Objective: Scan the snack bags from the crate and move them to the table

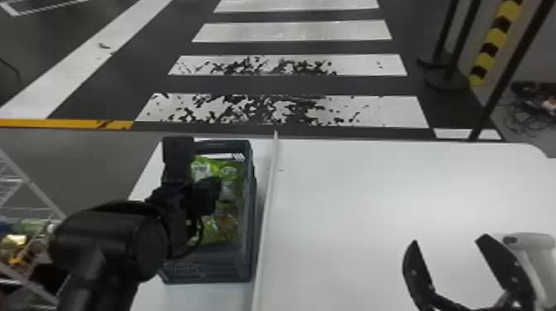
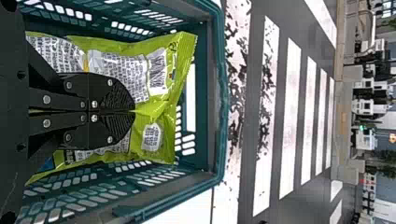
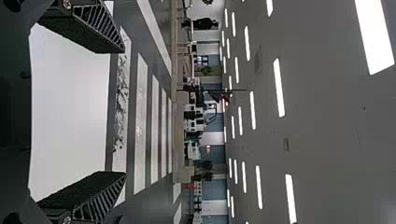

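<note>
The snack bags, green and glossy (image 2: pixel 166 70), lie in the dark crate (image 1: pixel 250 215) at the left of the white table (image 1: pixel 372 186). The left gripper (image 1: pixel 207 193) is down inside that crate, its two fingers pressed together with a fold of green bag pinched at their tips. The crate's slotted walls stand around the bags and the gripper, and in the head view the black arm covers much of the crate's left side, hiding part of what lies in it. Just beside the crate, on its right, a pale strip (image 1: pixel 268 198) runs along the table, lying between the crate and the wide stretch of tabletop. Over the near right part of the table is the right gripper (image 1: pixel 449 244), its fingers spread wide with nothing between them. A white scanner (image 1: pixel 533 256) is just beside it at the right edge; whether the two touch, I cannot tell. To the left of the table is a wire rack (image 1: pixel 31 186) with colourful things on it, too blurred to name. Past the table's far side are white floor stripes (image 1: pixel 289 31), with black posts (image 1: pixel 463 45), a yellow-and-black striped post (image 1: pixel 494 41) and tangled cables (image 1: pixel 527 105) to the right.
</note>
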### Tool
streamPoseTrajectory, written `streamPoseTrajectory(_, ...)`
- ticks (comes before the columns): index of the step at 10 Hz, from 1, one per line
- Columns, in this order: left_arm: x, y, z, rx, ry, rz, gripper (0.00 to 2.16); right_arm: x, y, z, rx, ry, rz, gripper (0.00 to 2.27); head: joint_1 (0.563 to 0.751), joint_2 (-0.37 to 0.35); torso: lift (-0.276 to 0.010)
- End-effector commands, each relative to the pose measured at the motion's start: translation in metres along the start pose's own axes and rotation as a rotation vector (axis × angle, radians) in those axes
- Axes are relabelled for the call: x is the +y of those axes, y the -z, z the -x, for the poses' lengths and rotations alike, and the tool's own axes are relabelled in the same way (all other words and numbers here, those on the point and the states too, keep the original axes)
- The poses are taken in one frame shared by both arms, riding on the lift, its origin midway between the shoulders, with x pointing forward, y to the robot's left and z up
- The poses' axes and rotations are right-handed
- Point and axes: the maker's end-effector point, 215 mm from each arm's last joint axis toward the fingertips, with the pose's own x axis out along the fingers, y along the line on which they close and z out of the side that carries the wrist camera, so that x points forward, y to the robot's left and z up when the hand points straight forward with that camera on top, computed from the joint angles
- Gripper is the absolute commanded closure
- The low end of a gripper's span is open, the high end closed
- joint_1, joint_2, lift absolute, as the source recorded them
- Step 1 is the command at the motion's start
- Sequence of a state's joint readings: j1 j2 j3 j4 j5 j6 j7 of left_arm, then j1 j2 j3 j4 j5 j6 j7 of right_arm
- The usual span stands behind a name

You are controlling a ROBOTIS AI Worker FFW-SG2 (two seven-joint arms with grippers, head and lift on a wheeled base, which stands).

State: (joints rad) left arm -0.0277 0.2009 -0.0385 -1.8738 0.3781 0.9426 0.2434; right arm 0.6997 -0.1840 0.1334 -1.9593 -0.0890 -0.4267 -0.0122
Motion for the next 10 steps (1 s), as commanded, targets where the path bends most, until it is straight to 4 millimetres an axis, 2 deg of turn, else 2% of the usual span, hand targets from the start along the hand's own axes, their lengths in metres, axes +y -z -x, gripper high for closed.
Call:
streamPoseTrajectory(1, -0.007, -0.008, 0.011, -0.028, 0.002, -0.010, 1.84, -0.001, -0.004, 0.003, -0.008, 0.003, -0.001, 0.06, 0.695, 0.097, -0.095)
streamPoseTrajectory(5, -0.010, -0.019, 0.039, -0.086, -0.028, -0.029, 1.88, 0.000, -0.008, 0.004, -0.019, 0.002, -0.003, 0.06, 0.695, 0.084, -0.095)
streamPoseTrajectory(7, -0.005, -0.033, 0.056, -0.135, -0.073, -0.051, 1.88, 0.000, -0.012, 0.006, -0.035, 0.005, -0.008, 0.06, 0.695, 0.086, -0.095)
streamPoseTrajectory(10, 0.024, -0.042, 0.076, -0.176, -0.175, -0.079, 1.89, 0.001, -0.015, 0.008, -0.044, 0.004, -0.010, 0.06, 0.695, 0.108, -0.095)
